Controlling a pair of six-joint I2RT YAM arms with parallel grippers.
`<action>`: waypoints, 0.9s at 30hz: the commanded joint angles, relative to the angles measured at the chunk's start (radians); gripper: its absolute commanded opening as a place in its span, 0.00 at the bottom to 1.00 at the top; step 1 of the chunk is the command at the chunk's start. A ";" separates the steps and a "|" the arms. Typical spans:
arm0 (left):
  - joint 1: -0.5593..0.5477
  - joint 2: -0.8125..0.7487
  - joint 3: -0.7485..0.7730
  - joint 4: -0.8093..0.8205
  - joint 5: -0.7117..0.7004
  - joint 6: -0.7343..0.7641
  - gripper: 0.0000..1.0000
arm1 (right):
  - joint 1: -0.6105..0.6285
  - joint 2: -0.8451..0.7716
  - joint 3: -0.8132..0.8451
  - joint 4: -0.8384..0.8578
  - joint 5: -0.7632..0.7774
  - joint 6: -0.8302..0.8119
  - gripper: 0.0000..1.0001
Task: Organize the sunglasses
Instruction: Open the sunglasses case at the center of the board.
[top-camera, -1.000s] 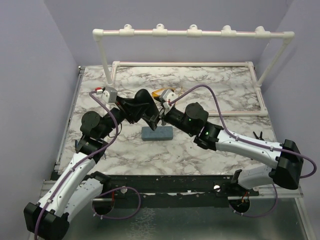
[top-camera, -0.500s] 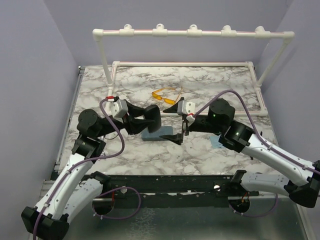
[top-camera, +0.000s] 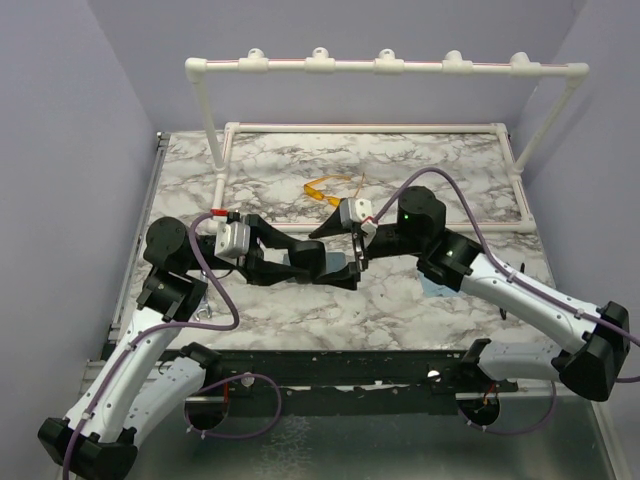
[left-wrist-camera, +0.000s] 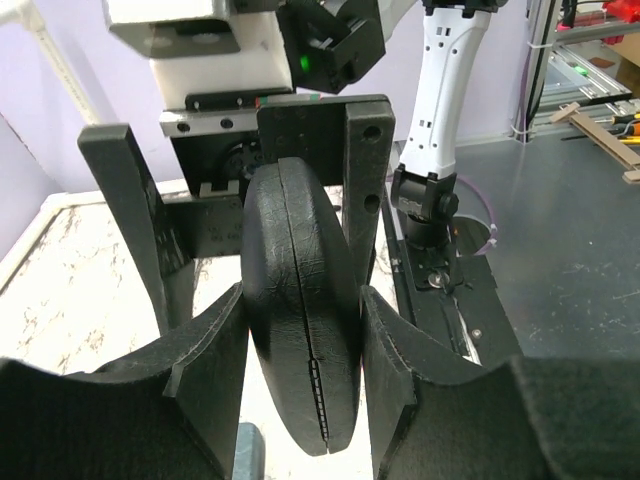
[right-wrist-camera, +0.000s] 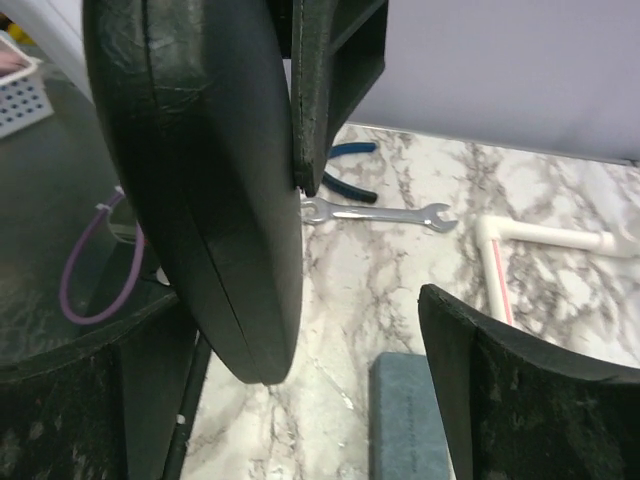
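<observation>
Above the table's middle, the left gripper clamps the black oval case. The right gripper straddles it, jaws wide; it should pinch one shell squarely before prying. Yellow-orange sunglasses lie behind.

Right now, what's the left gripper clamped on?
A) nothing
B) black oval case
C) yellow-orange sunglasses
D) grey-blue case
B: the left wrist view shows the black oval case pinched between the fingers of the left gripper, while the yellow-orange sunglasses lie apart from it on the marble table.
</observation>
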 joint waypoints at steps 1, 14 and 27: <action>-0.007 0.001 0.029 0.009 0.002 0.026 0.00 | 0.000 0.057 0.034 0.109 -0.133 0.085 0.91; -0.010 -0.008 0.028 0.055 -0.084 -0.033 0.00 | -0.001 0.026 -0.061 0.249 -0.109 0.108 0.55; -0.010 -0.011 0.002 0.093 -0.232 -0.086 0.27 | 0.000 -0.004 -0.085 0.280 -0.028 0.127 0.33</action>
